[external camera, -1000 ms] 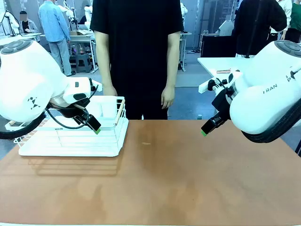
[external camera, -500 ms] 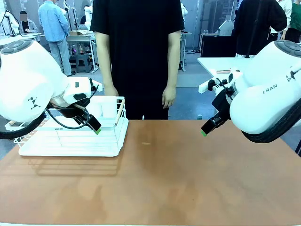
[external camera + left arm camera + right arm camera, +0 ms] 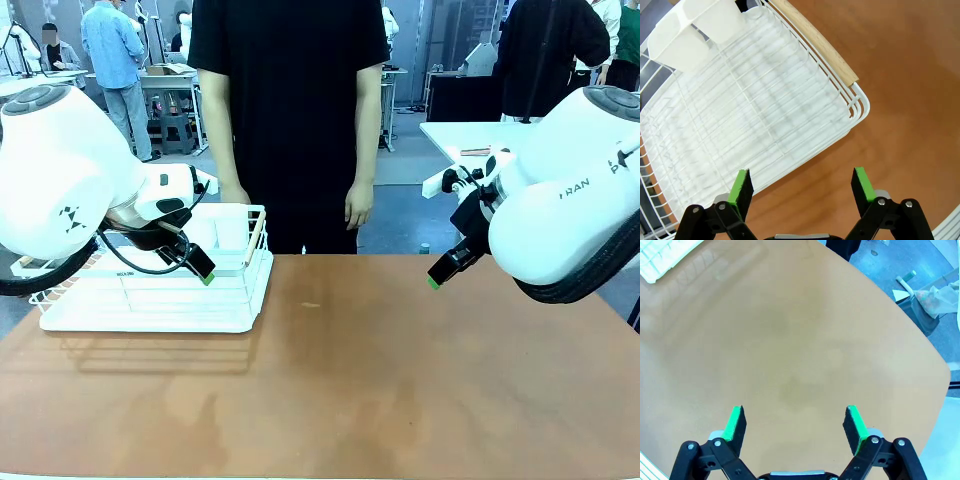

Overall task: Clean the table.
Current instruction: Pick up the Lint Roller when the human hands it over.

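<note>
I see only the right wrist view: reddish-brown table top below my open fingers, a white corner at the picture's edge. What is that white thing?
Observer: A white wire rack with a wooden handle, standing on the left part of the reddish-brown table.
Operator: Anything in it?
Observer: A white plastic holder at its far right corner.
Operator: And the other arm?
Observer: The left gripper hangs open above the rack's near edge.

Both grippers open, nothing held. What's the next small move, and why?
Probably lift the left gripper up and away from the white wire rack's rim near the corner by its wooden handle. It hangs open just above that edge, holding nothing, and the rack stands on the table that needs cleaning. The right gripper, also open, is over the tabletop, away from the rack.
</note>
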{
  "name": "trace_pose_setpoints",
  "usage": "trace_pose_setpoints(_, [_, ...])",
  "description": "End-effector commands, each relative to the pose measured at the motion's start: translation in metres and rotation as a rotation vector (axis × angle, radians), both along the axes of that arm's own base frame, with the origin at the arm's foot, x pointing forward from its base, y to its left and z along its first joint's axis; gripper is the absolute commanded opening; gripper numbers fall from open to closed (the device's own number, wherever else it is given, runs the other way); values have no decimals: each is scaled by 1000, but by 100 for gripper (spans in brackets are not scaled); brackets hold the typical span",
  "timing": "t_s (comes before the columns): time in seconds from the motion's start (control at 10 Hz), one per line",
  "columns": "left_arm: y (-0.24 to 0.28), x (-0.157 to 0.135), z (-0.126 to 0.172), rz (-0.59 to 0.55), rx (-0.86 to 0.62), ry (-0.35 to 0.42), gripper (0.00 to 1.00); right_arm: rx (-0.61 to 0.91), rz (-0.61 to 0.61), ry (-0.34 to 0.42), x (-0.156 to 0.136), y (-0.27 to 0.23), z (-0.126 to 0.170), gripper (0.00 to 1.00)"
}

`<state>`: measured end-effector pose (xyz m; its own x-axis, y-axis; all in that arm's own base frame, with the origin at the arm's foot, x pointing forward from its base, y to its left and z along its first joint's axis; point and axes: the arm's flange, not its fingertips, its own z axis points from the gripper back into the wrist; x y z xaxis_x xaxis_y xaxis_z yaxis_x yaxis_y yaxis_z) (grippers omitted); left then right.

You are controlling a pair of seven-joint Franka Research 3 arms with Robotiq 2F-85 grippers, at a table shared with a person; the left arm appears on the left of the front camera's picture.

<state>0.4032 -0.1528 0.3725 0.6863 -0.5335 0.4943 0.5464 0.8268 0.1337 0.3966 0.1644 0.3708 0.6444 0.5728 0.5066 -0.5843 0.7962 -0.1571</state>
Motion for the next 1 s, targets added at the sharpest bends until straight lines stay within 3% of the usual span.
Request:
trace_pose_setpoints(0.0, [1,0,0,2,0,0,100,1,0,0,0,0,0,100])
trace_pose_setpoints(0.1, [0,0,0,0,0,0,100,0,0,0,0,0,0,100])
trace_pose_setpoints(0.2, [17,8,35,9,-186,123,100,213,-18,70,6,-25,40,100])
trace_pose_setpoints(0.3, [49,20,69,39,-422,231,100,397,15,210,14,-59,75,100])
trace_pose_setpoints(0.4, [83,29,82,106,-634,353,100,613,39,377,25,-96,97,100])
trace_pose_setpoints(0.6, [119,35,87,139,-825,380,100,781,31,435,25,-123,111,100])
trace_pose_setpoints(0.9, [239,19,110,272,-1025,300,100,898,-148,475,17,-235,117,100])
